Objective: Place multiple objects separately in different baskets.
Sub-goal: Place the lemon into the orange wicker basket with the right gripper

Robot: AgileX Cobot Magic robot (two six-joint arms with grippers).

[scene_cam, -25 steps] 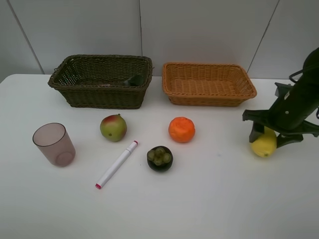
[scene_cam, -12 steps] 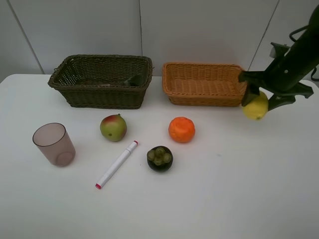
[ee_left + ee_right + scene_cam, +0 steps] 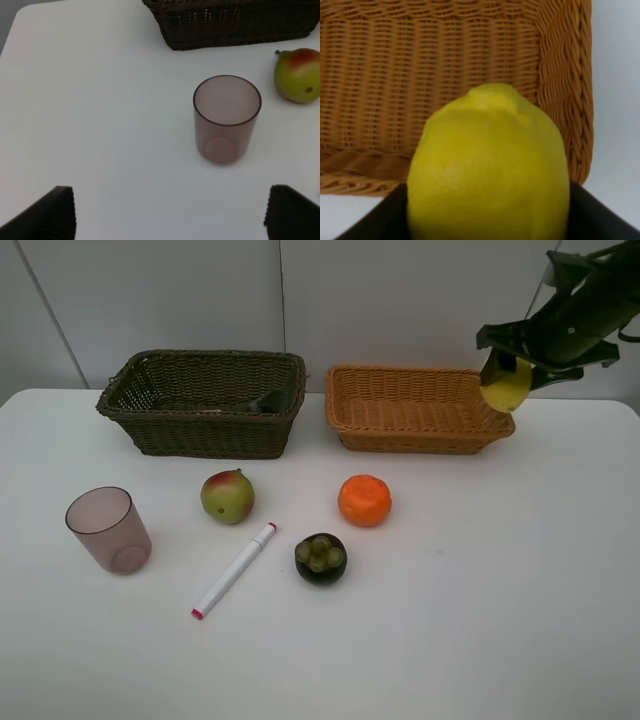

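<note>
White worktop (image 3: 480, 620); right hand (image 3: 512, 370) grips the yellow lemon (image 3: 503, 390) above the right end of the orange-tan basket (image 3: 415, 443); left hand (image 3: 170, 217) spread wide.

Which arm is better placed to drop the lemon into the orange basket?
Right: the right claw grips the lemon at the orange basket's rim. The left claw hangs open by the cup, far off.

High camera takes in the whole white table (image 3: 450, 640) from the front. Left wrist camera looks down past the left gripper (image 3: 170, 214) to the translucent mauve cup (image 3: 227, 117) just ahead. Right wrist camera, very close, shows the yellow lemon (image 3: 490, 165) and the orange-tan woven wicker basket (image 3: 420, 75). The high view shares all three.
</note>
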